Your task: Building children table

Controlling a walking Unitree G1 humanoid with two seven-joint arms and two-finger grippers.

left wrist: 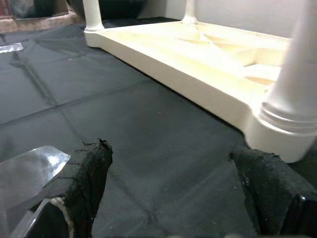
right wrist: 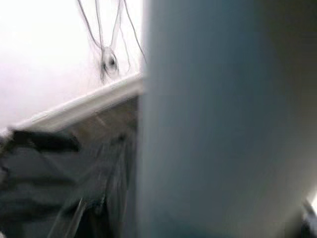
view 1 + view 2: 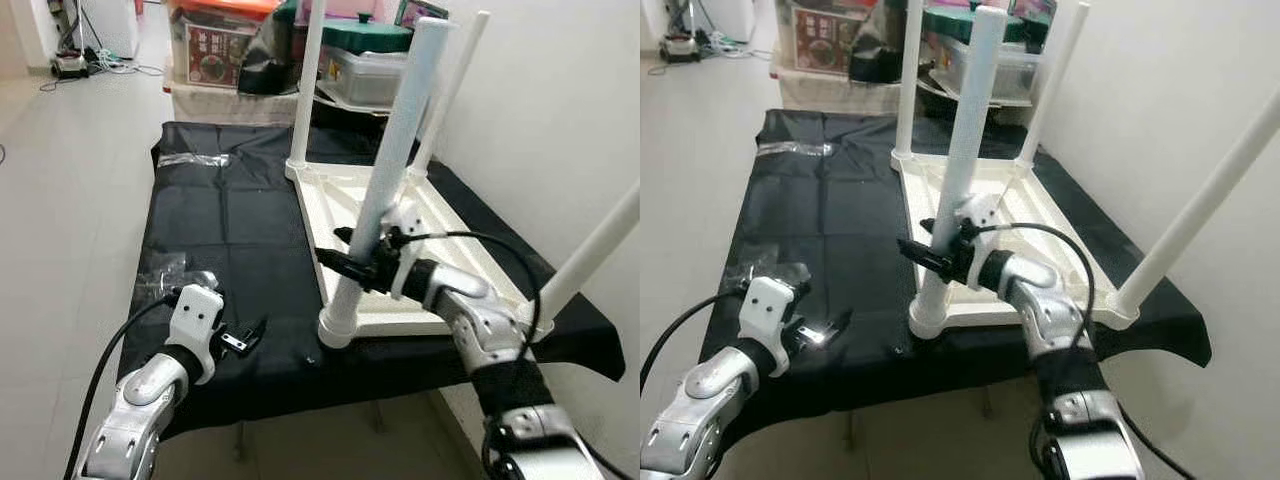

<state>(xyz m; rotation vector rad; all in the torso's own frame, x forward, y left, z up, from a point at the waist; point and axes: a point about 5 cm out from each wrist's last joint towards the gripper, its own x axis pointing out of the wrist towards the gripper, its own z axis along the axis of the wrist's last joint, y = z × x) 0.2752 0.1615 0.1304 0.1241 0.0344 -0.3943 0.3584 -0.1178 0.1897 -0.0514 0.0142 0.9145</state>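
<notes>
Our right gripper (image 3: pixel 352 262) clasps the near white leg (image 3: pixel 385 190) low down, forearm bent inward. That leg stands in the upturned cream tabletop (image 3: pixel 385 215) on the black cloth (image 3: pixel 230 230). Our left gripper (image 3: pixel 243 338), fingers spread, hovers above the cloth.

open cloth (image 3: pixel 230 215) left; legs (image 3: pixel 385 190) right

**Even daylight, one smeared wrist view**

We see soft, bright, even room light in both head views, sharp throughout. The black cloth (image 3: pixel 240 230) shows faint sheen. Our right wrist view is blurred, the white table leg (image 2: pixel 223 119) out of focus.
</notes>
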